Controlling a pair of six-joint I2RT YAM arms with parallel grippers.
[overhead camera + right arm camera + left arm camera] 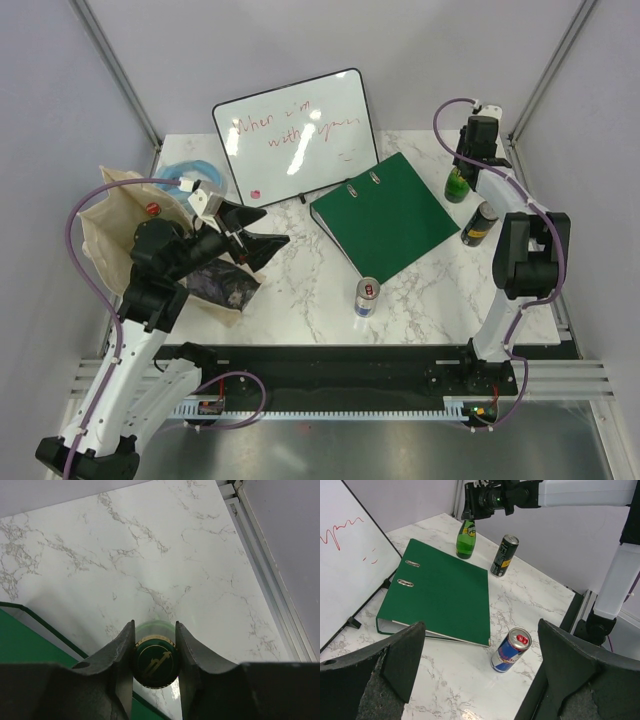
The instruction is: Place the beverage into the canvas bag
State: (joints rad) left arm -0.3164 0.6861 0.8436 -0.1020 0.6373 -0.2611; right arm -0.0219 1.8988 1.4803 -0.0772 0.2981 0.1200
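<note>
While the green bottle (458,184) stands upright at the table's (300,300) far right corner, just off the corner of a green ring binder (385,215) that lies flat in the middle, a dark can (480,224) stands just beside it on the near side. A blue-and-silver can (366,297) stands alone nearer the front, off the binder's near corner. A whiteboard (295,135) with red scrawl leans at the back.

The canvas bag (105,225) slumps at the left edge, well apart from the bottle, with the binder and the blue-and-silver can lying between them.

The right gripper (154,640) reaches the bottle from the side, at a slant, its fingers (122,652) pressed against both sides of the cap. The left gripper (481,630) hangs above the table by the bag, its fingers (402,655) spread wide and holding nothing.

The left arm covers much of the bag, so its mouth cannot be made out. In the right wrist view the cap hides the bottle's body. A pale blue object (190,172) behind the bag is too unclear to name.
</note>
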